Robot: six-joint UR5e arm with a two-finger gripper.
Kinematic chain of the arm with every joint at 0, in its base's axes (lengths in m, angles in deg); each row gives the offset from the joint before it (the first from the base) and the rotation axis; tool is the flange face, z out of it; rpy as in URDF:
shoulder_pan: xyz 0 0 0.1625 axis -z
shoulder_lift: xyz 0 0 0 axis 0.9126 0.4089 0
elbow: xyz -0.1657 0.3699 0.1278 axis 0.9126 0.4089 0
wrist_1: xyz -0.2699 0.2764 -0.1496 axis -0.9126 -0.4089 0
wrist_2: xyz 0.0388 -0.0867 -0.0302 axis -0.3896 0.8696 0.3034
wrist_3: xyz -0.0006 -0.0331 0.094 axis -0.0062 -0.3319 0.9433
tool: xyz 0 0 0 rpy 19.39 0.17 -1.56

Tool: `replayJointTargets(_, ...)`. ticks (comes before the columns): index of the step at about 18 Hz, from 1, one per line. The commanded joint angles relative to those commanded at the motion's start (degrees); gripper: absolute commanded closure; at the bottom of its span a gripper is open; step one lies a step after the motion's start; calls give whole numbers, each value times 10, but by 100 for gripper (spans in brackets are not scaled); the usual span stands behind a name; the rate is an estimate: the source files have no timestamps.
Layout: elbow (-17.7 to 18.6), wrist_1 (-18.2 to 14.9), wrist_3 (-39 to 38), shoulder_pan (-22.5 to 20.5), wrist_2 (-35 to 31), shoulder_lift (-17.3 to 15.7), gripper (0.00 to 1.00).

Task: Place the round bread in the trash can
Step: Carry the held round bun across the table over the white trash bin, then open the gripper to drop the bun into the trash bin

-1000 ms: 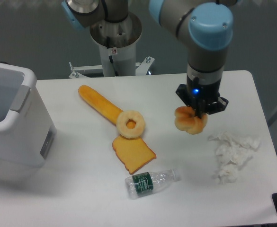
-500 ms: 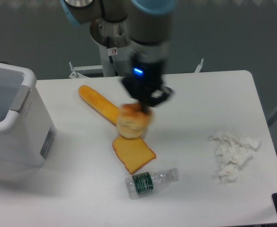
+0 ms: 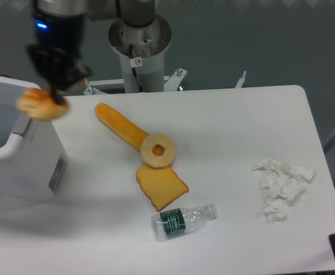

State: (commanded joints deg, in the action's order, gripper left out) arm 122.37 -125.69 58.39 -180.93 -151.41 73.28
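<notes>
Though motion-blurred, end effector [image 3: 51, 91] clamping round bread [image 3: 41, 106], trash can [image 3: 18, 143] cropped left.

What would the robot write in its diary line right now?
phase: carrying | claw: shut on round bread | position: at trash can rim | release: not yet
</notes>
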Motion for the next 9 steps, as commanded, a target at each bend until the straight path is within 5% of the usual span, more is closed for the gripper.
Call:
replayJointTargets(1, 0, 7, -1, 11, 9, 6, 100)
replayJointTargets(3, 1, 7, 0, 22, 30, 13, 75)
replayJointTargets(4, 1, 10, 3, 23, 41, 16, 50)
replayJointTargets(5, 1, 12, 3, 26, 43, 17, 0)
replayJointTargets(9, 9, 14, 6, 34, 40, 13, 0)
